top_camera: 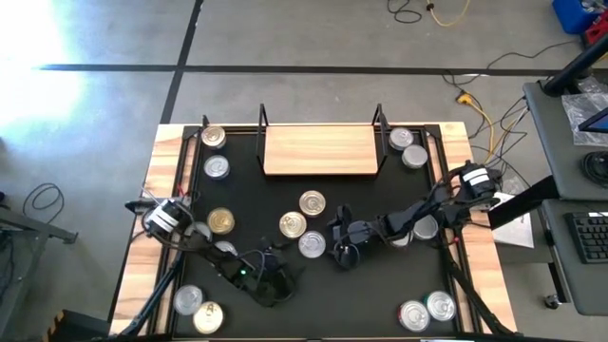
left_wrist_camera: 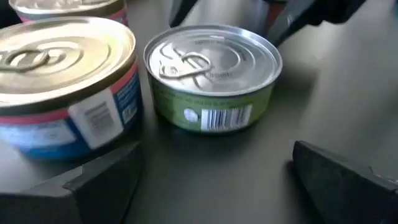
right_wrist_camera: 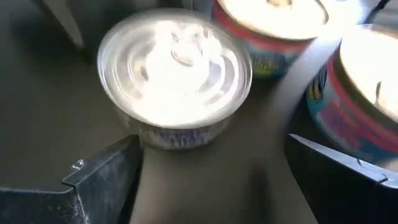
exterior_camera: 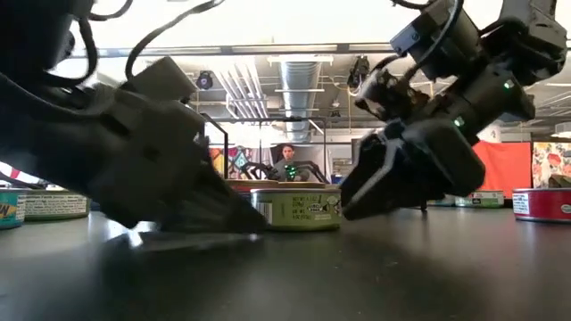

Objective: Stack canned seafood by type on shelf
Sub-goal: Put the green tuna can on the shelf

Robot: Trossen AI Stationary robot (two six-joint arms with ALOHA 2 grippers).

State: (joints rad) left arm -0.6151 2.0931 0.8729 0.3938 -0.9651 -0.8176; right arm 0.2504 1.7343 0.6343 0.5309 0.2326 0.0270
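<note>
black table (top_camera: 285, 204), scattered tins (top_camera: 219, 221), wooden shelf (top_camera: 318, 150)

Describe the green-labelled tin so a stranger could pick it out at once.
Start at the wooden shelf at the table's back edge and come forward to the three tins clustered mid-table. The green-labelled tin is the nearest of them, silver-lidded, while its two neighbours have gold lids.

Overhead, tabletop and both close wrist cameras share the green-labelled tin (left_wrist_camera: 213, 78).
</note>
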